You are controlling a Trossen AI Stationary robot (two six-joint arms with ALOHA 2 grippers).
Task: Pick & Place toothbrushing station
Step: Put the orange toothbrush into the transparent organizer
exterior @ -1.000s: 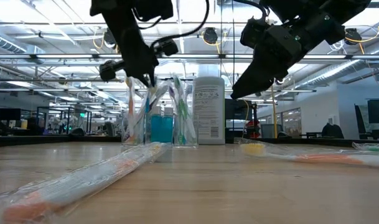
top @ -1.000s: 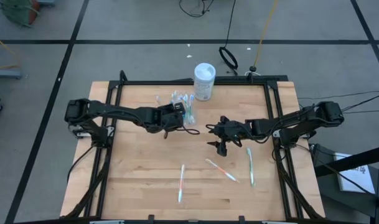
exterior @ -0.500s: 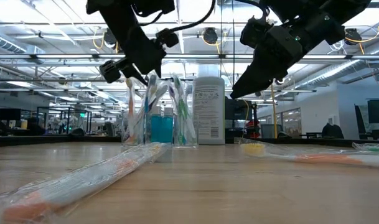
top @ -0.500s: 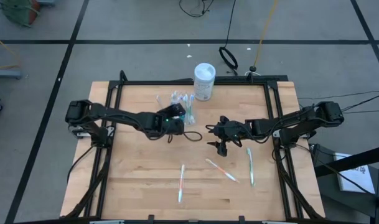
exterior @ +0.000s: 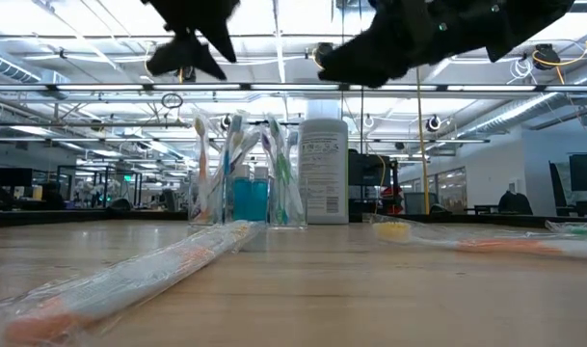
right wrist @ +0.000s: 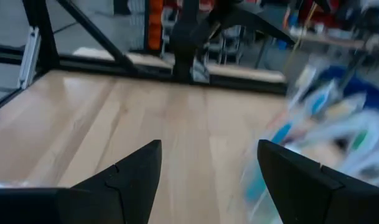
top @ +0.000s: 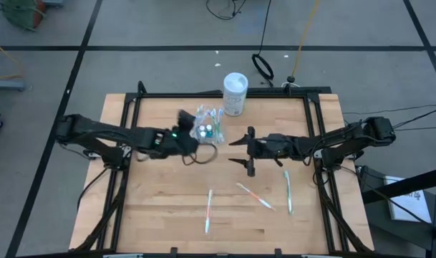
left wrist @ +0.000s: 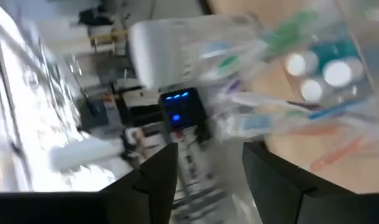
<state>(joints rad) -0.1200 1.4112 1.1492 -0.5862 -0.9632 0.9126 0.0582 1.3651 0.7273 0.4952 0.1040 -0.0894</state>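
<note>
Since the earlier frames, both grippers have been shifted. The left gripper (top: 187, 140) has been drawn back leftward from the clear plastic cup (top: 207, 127) and is now seen just left of it, raised above the table (top: 160, 208); its fingers (left wrist: 153, 180) are spread apart and nothing is held between them. The right gripper (top: 240, 148) has been swung so that it points left toward the cup, with its fingers (right wrist: 124, 177) parted wide and empty.

The cup is found at the far middle of the table, upright, packed with wrapped toothbrushes (exterior: 237, 154) and blue toothpaste tubes (exterior: 250, 198) — white tube caps are seen from above. Just to its right and a little farther back, a white cylindrical container (top: 235, 93) is stood at the table's far edge.

Three more wrapped toothbrushes are laid flat on the near half of the table: one white-and-orange toothbrush (top: 208, 211) near the middle, one toothbrush with an orange band (top: 254, 195) to its right, and a green-tinted toothbrush (top: 288, 190) farthest right. None of the three is touched by either gripper — both are held well above the wood, as shown in the low view.
</note>
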